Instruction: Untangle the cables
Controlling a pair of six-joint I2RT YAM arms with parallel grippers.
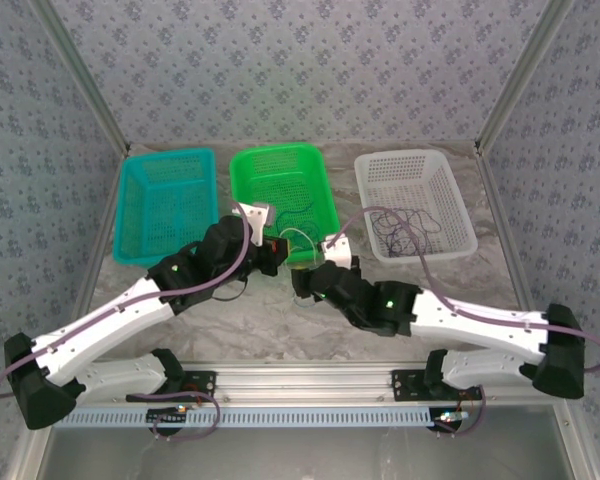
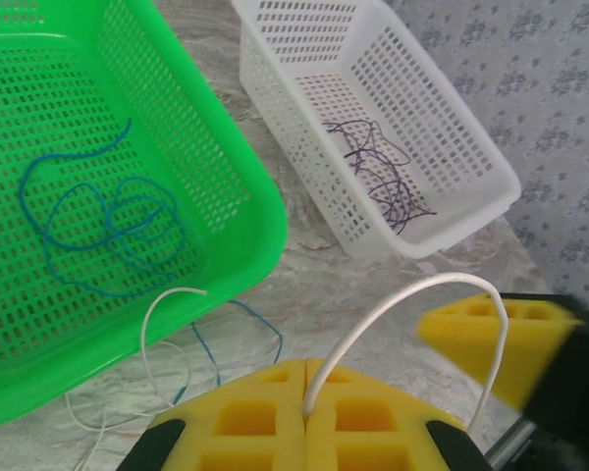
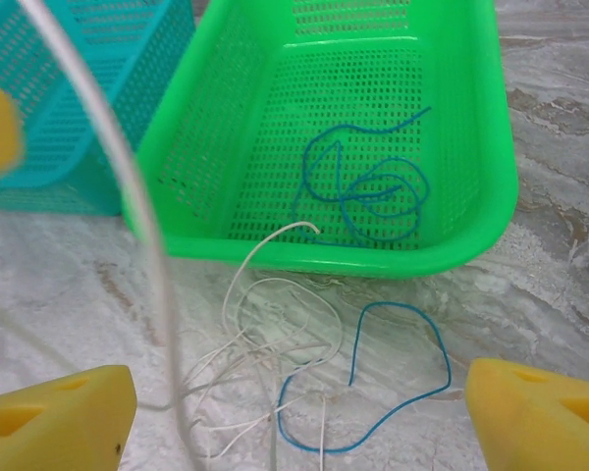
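On the top view, my left fingers [image 1: 273,252] and right fingers [image 1: 302,283] are close together in the air above the counter [image 1: 250,325], just in front of the green basket [image 1: 280,190]. A teal basket [image 1: 167,205] stands left of it and a white basket [image 1: 415,200] right of it.

On the left wrist view, my left fingers [image 2: 265,417] are pressed together, clamped on the white cable [image 2: 402,299], which arches up between them. The blue cable [image 2: 88,226] lies looped in the green basket, and the dark cable [image 2: 378,172] lies in the white basket.

On the right wrist view, my right fingers [image 3: 540,412] are spread wide apart above the counter. Between them, loose white cable loops lie beside a second blue cable [image 3: 373,392].
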